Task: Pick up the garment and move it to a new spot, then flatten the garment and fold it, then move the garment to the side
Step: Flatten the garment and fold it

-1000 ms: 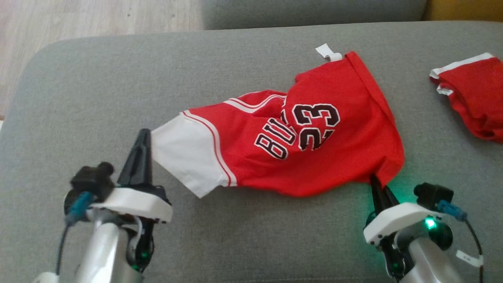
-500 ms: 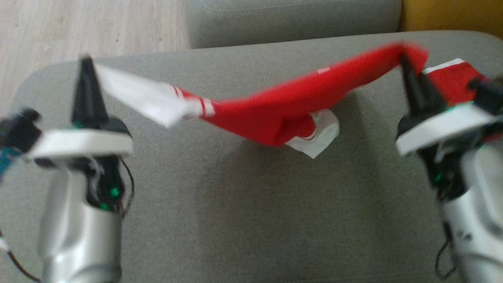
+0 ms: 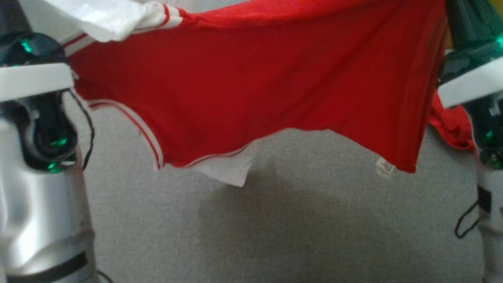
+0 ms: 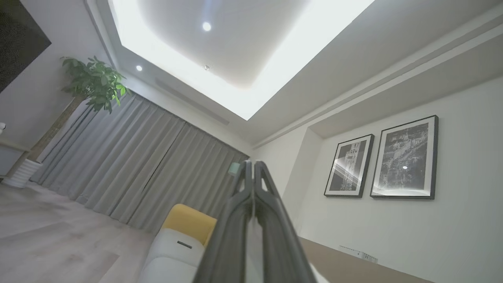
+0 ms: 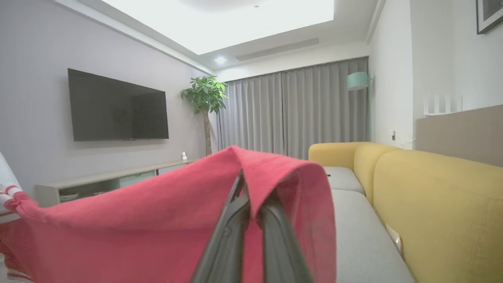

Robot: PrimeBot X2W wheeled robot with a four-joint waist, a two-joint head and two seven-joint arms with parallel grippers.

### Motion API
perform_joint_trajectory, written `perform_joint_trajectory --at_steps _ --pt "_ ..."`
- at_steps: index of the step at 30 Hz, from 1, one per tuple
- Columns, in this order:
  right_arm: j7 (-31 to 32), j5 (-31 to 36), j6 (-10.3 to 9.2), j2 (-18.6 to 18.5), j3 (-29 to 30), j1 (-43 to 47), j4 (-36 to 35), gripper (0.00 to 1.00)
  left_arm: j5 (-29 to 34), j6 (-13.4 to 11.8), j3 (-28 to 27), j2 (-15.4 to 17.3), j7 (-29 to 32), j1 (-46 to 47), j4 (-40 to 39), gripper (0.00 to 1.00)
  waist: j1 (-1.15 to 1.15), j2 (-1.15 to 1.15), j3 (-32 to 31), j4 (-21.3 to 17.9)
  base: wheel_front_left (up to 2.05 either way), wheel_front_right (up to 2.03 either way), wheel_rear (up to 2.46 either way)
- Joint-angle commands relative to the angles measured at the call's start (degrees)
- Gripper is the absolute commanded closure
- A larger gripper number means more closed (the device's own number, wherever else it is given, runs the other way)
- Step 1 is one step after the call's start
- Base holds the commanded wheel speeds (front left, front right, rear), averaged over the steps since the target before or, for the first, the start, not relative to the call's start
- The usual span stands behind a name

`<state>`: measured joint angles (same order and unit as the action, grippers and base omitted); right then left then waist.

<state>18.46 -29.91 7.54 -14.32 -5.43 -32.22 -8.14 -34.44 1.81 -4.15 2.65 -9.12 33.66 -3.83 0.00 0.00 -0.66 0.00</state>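
Sofa cushion (image 3: 275,220) lay open below the garment (image 3: 251,78) — a red jersey hung spread between both arms, hem off the cushion. Left gripper (image 4: 253,165): jaws closed on its white edge. Right gripper (image 5: 251,204): jaws closed on a red fold — another red cloth (image 3: 452,125) beyond.

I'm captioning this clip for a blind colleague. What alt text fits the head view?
A red jersey with white trim hangs spread in the air between the left arm and the right arm, above a grey cushion. Another red garment shows beside the right arm.
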Motion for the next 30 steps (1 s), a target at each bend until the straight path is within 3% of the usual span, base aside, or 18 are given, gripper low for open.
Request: perform_joint_trajectory --at_steps 1,5,9,12,16,21,26,30 --pt "0.9 -0.2 -0.05 0.7 -0.3 0.1 -2.2 1.00 -0.2 -0.3 -1.4 2.2 0.7 1.0 -2.4 1.00 0.00 0.00 0.4 0.1 0.00 0.00 0.00" --pt "5.7 1.0 -0.05 3.8 2.6 2.8 -6.9 1.00 -0.1 -2.1 -1.8 3.5 4.4 -0.6 -7.4 1.00 0.00 0.00 3.1 0.5 0.00 0.00 0.00" --pt "9.1 2.8 -0.05 5.5 4.9 1.7 -8.5 1.00 -0.3 -3.0 -2.0 4.9 7.3 1.7 -7.2 1.00 0.00 0.00 7.9 0.8 0.00 0.00 0.00" --pt "10.4 3.0 -0.05 6.2 5.7 -2.4 -6.2 1.00 -0.7 -2.7 -1.6 6.1 8.9 6.4 -3.3 1.00 0.00 0.00 12.8 0.7 0.00 0.00 0.00" --pt "9.8 3.8 -0.05 5.7 5.2 -12.7 2.3 1.00 1.8 -0.7 -0.2 9.9 8.4 17.0 5.4 1.00 0.00 0.00 19.2 0.3 0.00 0.00 0.00" --pt "2.9 6.5 -0.05 2.4 0.1 -31.8 19.1 1.00 4.8 2.5 2.3 13.6 4.8 35.9 20.0 1.00 0.00 0.00 25.2 0.0 0.00 0.00 0.00" --pt "-12.0 9.3 -0.05 0.9 -2.3 -49.5 34.7 1.00 5.7 3.4 1.9 15.1 -2.0 53.2 34.1 1.00 0.00 0.00 27.4 0.8 0.00 0.00 0.00" --pt "-22.6 9.0 -0.05 1.0 -4.4 -55.8 44.1 1.00 6.3 4.5 2.2 15.6 -5.1 59.8 41.1 1.00 0.00 0.00 27.5 1.5 0.00 0.00 0.00"
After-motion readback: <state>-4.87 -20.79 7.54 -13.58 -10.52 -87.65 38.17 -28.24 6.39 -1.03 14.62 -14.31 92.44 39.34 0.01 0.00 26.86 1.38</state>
